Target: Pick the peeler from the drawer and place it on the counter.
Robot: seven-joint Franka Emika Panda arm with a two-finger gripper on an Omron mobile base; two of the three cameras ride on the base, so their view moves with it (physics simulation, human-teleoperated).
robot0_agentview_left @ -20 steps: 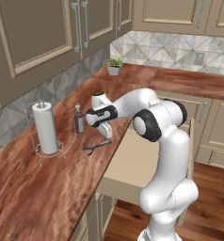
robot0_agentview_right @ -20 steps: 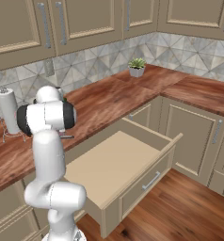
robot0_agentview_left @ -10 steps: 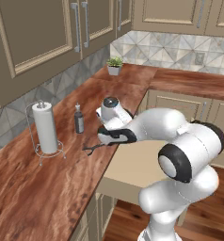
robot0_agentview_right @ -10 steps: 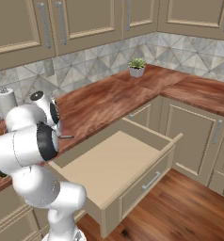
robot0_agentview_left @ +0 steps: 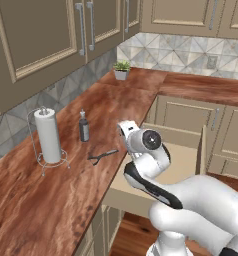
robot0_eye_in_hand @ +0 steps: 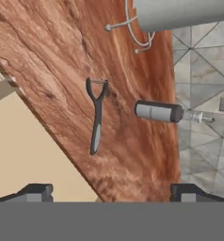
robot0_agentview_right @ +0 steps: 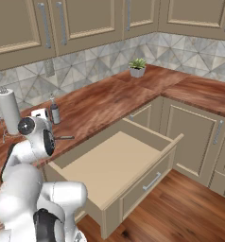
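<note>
- Gripper (robot0_eye_in_hand: 111, 190): in your hand view you get just the two dark fingertips (robot0_eye_in_hand: 35, 192) at the bottom, set wide apart; the rest is cut off below.
- Peeler (robot0_agentview_right: 63, 138): in your right base view the robot's head covers its forked end; only a thin dark sliver of handle shows, too small to read.
- Paper towel roll (robot0_eye_in_hand: 180, 13): cropped by the top edge of your hand view, its wire stand partly out of frame.
- Drawer (robot0_agentview_left: 203, 149): in your left base view the arm covers much of the inside; the front panel is seen edge-on.
- Small bottle (robot0_agentview_right: 55, 113): label too small to tell.
</note>
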